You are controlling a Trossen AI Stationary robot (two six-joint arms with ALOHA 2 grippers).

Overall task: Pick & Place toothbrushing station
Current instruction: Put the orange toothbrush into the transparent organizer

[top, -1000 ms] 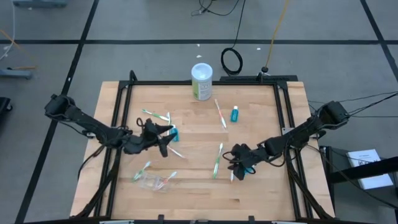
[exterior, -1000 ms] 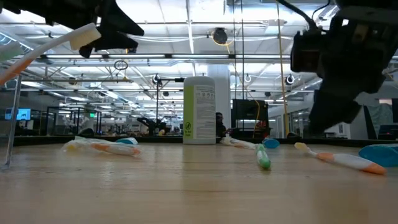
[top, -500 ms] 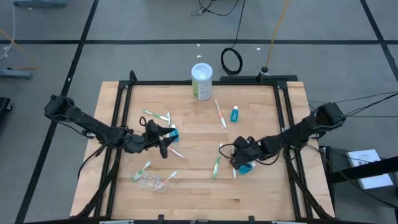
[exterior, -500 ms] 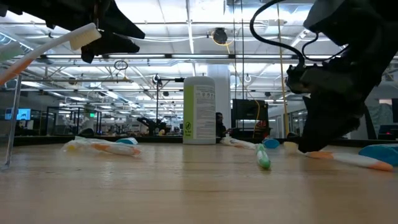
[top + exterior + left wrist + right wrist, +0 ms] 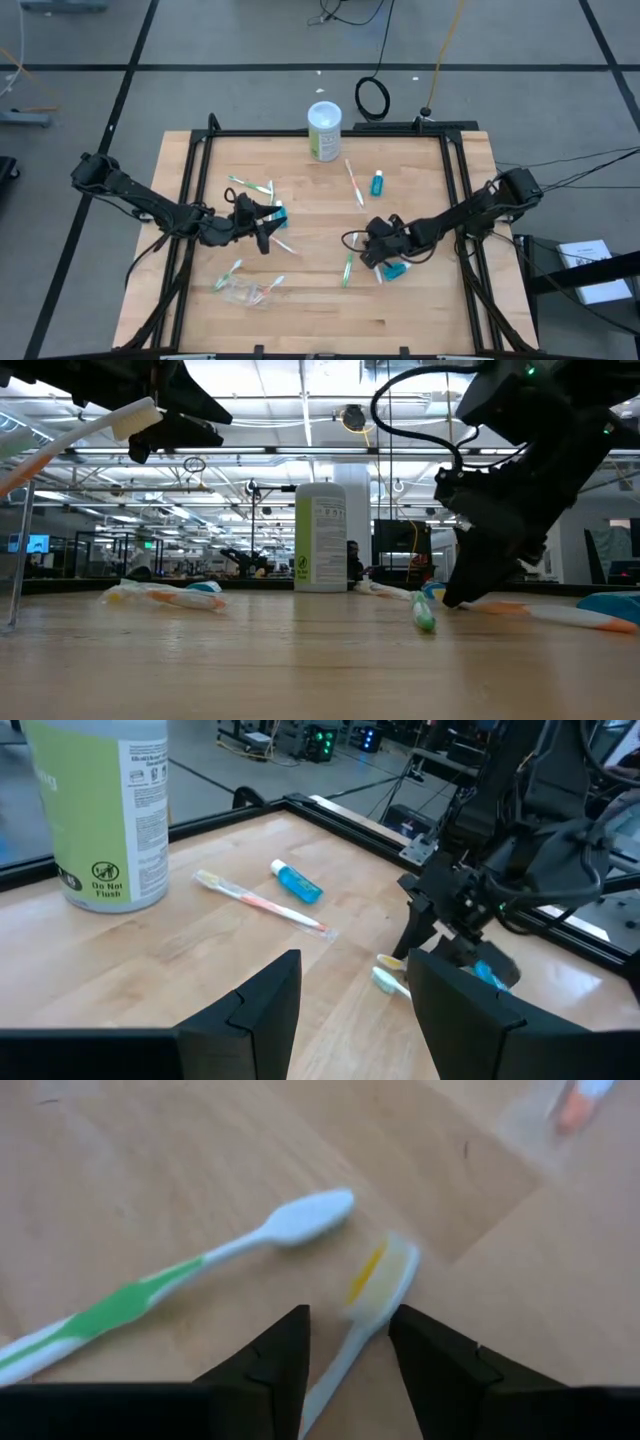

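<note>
On the table's left side the left gripper (image 5: 262,222) hovers where it was a second ago, its fingers parted and empty in its wrist view, just beside a teal tube (image 5: 279,214) and the green toothbrushes (image 5: 250,185). Nearer the front edge the clear plastic cup (image 5: 243,292) stands upright with brushes leaning in it, but the station is not yet assembled.

The change is on the right. The right gripper (image 5: 378,256) has slid leftward across the table and dropped low, and now sits right over a toothbrush with yellow bristles (image 5: 375,1285). Its fingers are open a narrow gap, with the brush's thin white neck running between them — nothing is gripped yet, though I judge a pinch is imminent. Just beside it lies a green-and-white toothbrush (image 5: 190,1270), and another teal tube (image 5: 393,270) sits close to the gripper. Farther back an orange-and-white toothbrush (image 5: 354,182) and a third tube (image 5: 377,183) rest near the white-and-green canister (image 5: 324,130).
</note>
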